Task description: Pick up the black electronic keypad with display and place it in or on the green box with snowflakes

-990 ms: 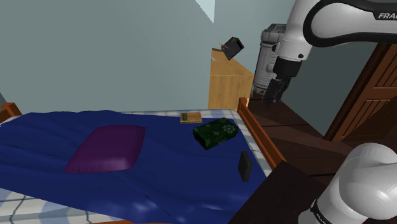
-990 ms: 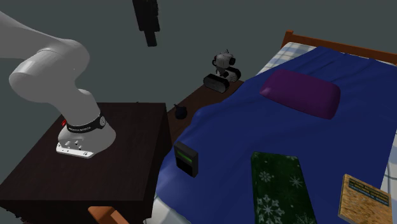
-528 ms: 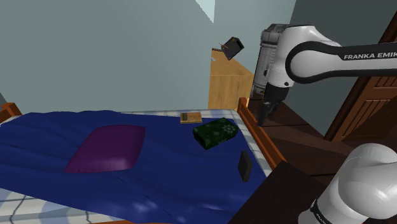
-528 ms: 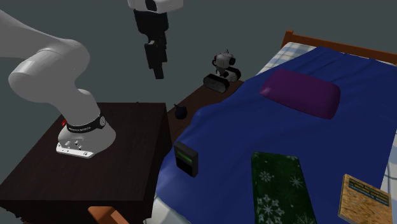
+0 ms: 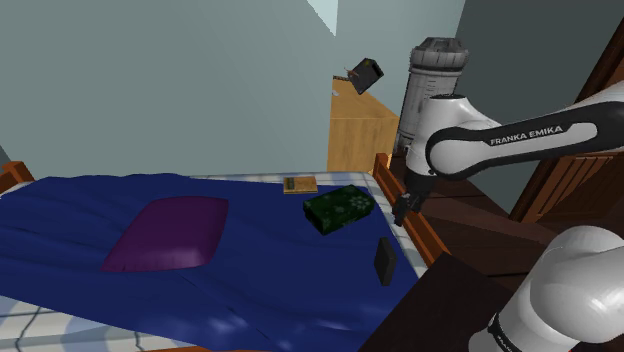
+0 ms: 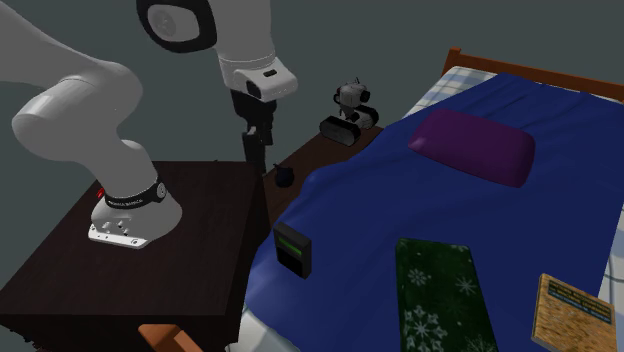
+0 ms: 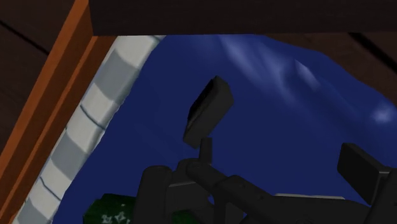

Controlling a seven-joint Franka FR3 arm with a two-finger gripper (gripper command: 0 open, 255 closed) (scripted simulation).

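Observation:
The black keypad (image 5: 384, 261) stands on edge on the blue bedcover (image 5: 250, 260) near the bed's wooden side rail. Its small display shows in the second exterior view (image 6: 293, 250). The dark green box with snowflakes (image 5: 340, 208) lies flat on the cover beyond it, also seen long-ways (image 6: 440, 295). My gripper (image 5: 401, 213) hangs over the rail, above and a little past the keypad, apart from both things. In the second exterior view it (image 6: 253, 168) points down beside the dark stand. Along the wrist view the keypad (image 7: 208, 111) lies ahead, and one fingertip (image 7: 360, 167) stands wide of the other: open, holding nothing.
A purple pillow (image 5: 165, 232) lies mid-bed. A flat tan book (image 5: 300, 184) rests behind the green box. The orange bed rail (image 5: 412, 228) runs below the gripper. A toy robot (image 6: 350, 112) and a small dark object (image 6: 285, 178) sit on the brown wooden floor.
The arm has swung down. The gripper dropped from high beside the grey cylinder to just above the bed rail, closer to the keypad. The keypad and box have not moved.

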